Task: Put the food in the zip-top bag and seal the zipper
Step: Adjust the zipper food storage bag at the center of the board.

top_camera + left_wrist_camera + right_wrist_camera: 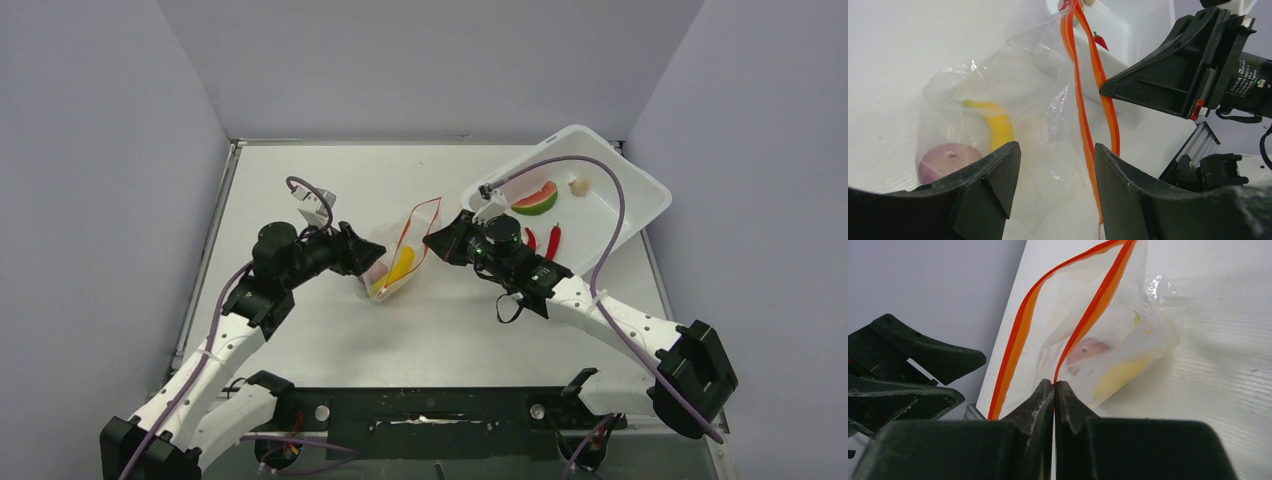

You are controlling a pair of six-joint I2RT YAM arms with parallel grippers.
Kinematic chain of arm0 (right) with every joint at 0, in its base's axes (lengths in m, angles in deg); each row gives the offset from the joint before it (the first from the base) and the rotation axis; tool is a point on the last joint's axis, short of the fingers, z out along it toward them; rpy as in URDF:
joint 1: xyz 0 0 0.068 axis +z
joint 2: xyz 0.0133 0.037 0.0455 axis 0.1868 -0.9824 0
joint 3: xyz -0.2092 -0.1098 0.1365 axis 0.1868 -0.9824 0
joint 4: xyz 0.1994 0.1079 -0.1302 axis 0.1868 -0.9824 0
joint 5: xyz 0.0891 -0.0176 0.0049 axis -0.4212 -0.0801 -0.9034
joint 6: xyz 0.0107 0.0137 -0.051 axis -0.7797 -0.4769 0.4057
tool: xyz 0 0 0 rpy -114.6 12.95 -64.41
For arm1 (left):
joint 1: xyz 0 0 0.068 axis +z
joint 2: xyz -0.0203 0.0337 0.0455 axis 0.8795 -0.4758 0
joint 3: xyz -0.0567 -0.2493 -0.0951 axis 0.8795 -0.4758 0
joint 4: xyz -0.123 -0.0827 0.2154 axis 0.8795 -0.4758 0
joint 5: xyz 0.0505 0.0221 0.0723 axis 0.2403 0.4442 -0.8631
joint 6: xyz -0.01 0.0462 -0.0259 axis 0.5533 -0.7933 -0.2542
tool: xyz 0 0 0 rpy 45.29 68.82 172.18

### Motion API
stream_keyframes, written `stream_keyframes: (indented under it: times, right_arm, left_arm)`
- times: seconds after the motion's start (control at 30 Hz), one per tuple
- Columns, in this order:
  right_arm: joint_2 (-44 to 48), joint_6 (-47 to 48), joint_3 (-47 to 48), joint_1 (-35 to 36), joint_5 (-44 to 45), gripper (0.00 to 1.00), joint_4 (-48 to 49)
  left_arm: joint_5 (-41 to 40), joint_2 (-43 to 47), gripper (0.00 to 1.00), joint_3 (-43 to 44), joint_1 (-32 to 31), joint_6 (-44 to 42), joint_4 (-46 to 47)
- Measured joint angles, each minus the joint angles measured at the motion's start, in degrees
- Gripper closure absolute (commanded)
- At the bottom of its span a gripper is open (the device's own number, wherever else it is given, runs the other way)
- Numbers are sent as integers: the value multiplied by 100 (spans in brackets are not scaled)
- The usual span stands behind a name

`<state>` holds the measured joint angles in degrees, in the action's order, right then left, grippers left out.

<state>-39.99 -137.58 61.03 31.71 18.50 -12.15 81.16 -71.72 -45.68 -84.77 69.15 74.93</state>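
Note:
The zip-top bag [405, 255] stands on the table with its mouth spread. It holds a yellow banana [998, 125] and a pinkish round piece [945, 160]. My right gripper [1054, 385] is shut on one strip of the orange-red zipper [1088, 315], at the bag's right side [432, 240]. My left gripper [1055, 165] is open at the bag's left side [365, 255], with clear plastic and the other zipper strip [1080, 110] between its fingers [993, 170]. A watermelon slice [535, 198], two red chilies [553, 240] and a pale round bit [578, 186] lie in the white bin.
The white rectangular bin [640, 185] stands tilted at the back right, just behind my right arm. Grey walls close in the table on the left, back and right. The table's near edge carries the arm bases.

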Motion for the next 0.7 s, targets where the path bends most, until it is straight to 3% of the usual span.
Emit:
stream_keyframes:
  times: [0.7]
  right_arm:
    - [-101, 26, 0, 90, 275, 100, 7]
  left_arm:
    - [866, -1088, 45, 17, -4, -367, 1137]
